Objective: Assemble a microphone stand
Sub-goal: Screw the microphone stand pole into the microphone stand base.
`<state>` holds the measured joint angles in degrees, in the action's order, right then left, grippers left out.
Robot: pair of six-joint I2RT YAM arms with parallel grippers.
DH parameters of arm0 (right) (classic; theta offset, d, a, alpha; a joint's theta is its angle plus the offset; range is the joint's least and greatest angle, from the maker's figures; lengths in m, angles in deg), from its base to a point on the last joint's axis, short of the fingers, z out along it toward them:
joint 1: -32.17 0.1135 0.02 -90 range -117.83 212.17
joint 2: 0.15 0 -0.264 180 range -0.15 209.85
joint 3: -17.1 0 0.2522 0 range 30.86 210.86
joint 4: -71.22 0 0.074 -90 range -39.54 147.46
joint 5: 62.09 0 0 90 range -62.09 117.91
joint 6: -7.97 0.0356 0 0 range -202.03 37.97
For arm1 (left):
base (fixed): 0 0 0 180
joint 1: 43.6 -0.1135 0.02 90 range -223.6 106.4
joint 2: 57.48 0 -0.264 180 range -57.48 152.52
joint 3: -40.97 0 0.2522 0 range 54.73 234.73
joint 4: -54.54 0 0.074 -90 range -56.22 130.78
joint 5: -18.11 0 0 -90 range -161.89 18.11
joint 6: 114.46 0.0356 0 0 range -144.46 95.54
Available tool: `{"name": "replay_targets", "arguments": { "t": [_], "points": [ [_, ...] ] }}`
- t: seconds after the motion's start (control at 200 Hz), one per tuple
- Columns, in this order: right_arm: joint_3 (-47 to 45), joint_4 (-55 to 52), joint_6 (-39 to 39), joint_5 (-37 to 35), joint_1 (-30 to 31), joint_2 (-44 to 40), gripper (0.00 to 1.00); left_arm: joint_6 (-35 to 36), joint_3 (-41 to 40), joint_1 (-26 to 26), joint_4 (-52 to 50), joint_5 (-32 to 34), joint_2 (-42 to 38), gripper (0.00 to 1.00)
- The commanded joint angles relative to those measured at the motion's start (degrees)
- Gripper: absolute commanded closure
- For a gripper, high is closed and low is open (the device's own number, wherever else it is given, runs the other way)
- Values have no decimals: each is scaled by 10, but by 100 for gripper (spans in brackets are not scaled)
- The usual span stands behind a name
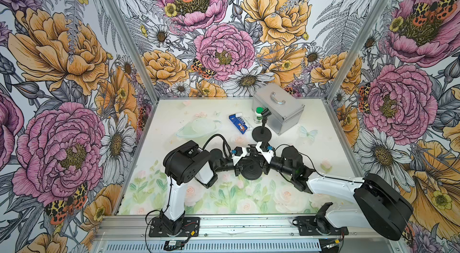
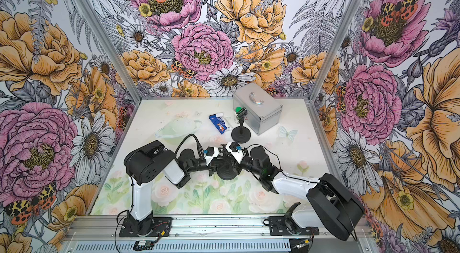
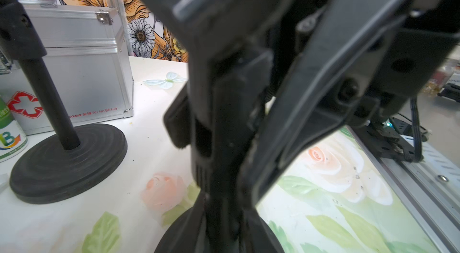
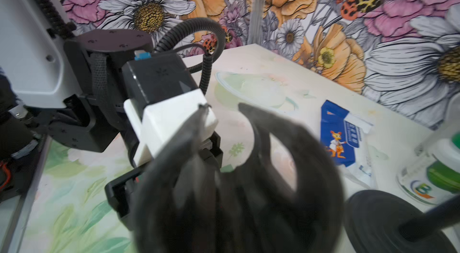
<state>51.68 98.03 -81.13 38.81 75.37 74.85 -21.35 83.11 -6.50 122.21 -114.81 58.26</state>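
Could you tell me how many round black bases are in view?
2. One base stands beside the silver case; the other base lies under the left gripper and right gripper.

Left fingers [image 3: 311,90] hide whatever they pinch; the base [image 3: 174,236] beneath them is cut off, and the clip [image 4: 249,202] blurs.

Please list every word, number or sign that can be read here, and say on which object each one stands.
"osen 金隆兴 | No.B0169": low on the silver case, first letters hidden behind the stand's pole.
Red cross sign: on the same case.
"B" logo: on the white bottle; smaller print unreadable.
Blue packet: Chinese characters, too blurred to read.
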Motion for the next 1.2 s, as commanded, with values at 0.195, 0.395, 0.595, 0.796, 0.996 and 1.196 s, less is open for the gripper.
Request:
{"name": "replay_targets", "arguments": {
  "t": [0.195, 0.395, 0.595, 0.796, 0.996, 1.196],
  "points": [
    [-14, 106, 31, -241, 133, 70, 83, -6, -6, -10, -5, 22, 2, 82],
    [9, -84, -74, 98, 27, -39, 54, -1, -7, -8, -5, 23, 1, 82],
    [55, -191, -129, 349, -114, -41, 53, 10, -17, -11, -5, 36, -7, 81],
    [175, -322, -292, 613, -195, 87, 54, 17, -25, -19, -5, 51, -12, 81],
    [292, -453, -404, 687, -207, 180, 60, 20, -24, -18, -5, 46, -8, 81],
    [323, -458, -415, 698, -200, 225, 66, 19, -22, -18, -6, 42, -5, 81]
  ]
}}
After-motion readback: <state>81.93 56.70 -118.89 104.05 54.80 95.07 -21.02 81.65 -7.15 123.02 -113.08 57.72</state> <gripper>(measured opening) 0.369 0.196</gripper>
